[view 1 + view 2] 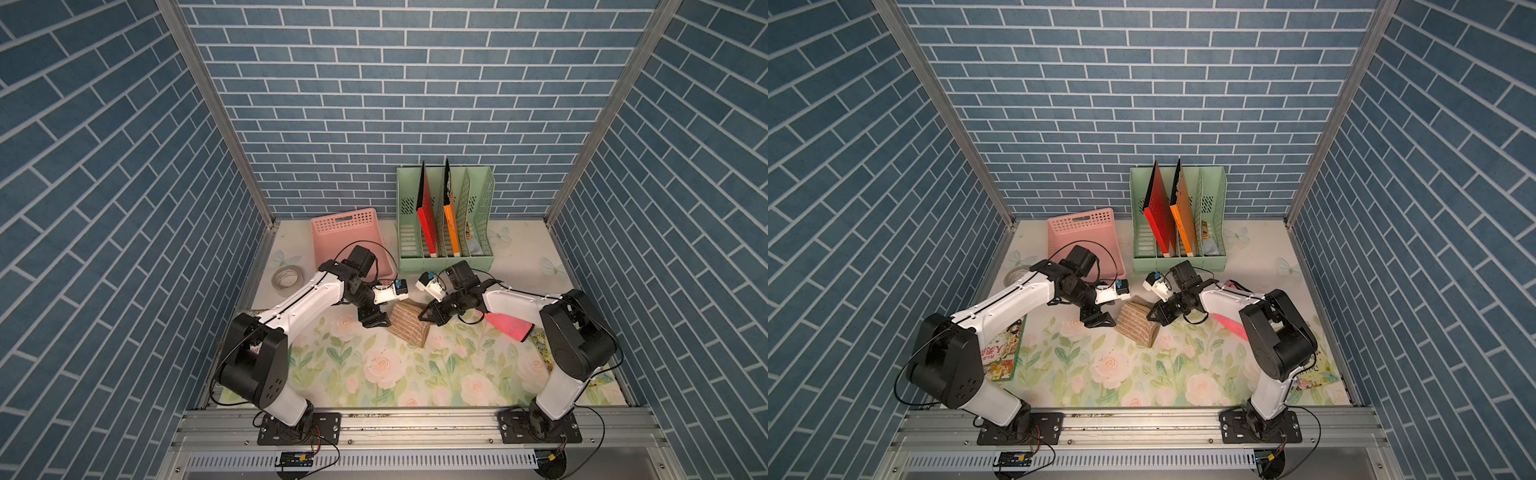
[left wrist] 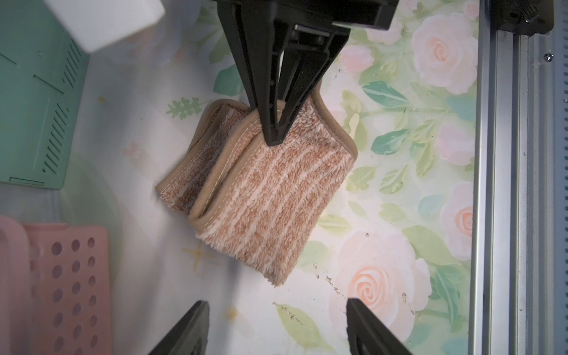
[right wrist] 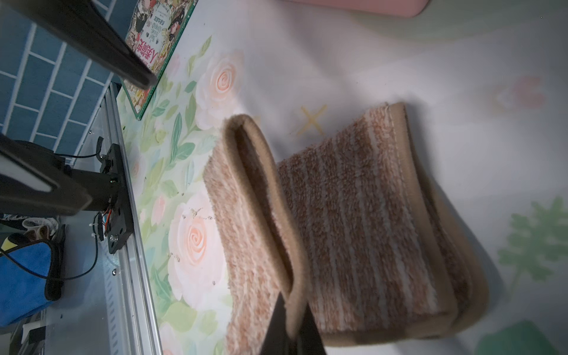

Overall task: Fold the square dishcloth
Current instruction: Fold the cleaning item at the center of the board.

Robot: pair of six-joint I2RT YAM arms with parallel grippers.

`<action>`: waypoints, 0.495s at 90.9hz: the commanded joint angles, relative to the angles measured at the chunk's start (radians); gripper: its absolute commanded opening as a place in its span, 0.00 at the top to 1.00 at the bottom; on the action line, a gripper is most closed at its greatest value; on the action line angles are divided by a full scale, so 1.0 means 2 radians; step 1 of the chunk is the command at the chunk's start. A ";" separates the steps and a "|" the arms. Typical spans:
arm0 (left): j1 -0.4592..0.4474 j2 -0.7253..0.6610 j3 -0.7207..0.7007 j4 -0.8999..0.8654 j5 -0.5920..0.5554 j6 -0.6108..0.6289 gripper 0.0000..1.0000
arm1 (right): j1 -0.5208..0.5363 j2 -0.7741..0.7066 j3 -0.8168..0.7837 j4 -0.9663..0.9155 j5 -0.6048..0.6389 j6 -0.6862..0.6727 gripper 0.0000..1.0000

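Fig. | right gripper (image 2: 274, 135) pinched dishcloth (image 2: 270, 196) hem, propping top layer raised, presumably to carry the fold | left gripper (image 1: 377, 322) gaped empty alongside, likely awaiting a corner

A green-bordered, illustrated paperback book (image 1: 1001, 353) lies flat on the rose-patterned table mat (image 1: 1100, 388) at its near left edge. Its cover carries a title in large pink-red Chinese characters. The first looks like 人, and the others are too small to read with confidence. In the right wrist view the same book (image 3: 156, 33) appears upside down, with smaller lines of Chinese print near the title that cannot be made out. A second colourful printed book (image 1: 1313, 376) at the mat's near right edge shows dark script lettering, too small and too covered to read
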 commanded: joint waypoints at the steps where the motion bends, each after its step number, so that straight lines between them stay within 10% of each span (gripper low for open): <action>1: -0.013 0.015 0.005 0.007 -0.004 -0.004 0.27 | -0.013 0.022 0.015 -0.017 -0.007 0.012 1.00; 45: -0.040 0.123 0.078 0.039 0.009 -0.025 0.32 | -0.036 0.087 0.049 -0.017 -0.003 0.018 1.00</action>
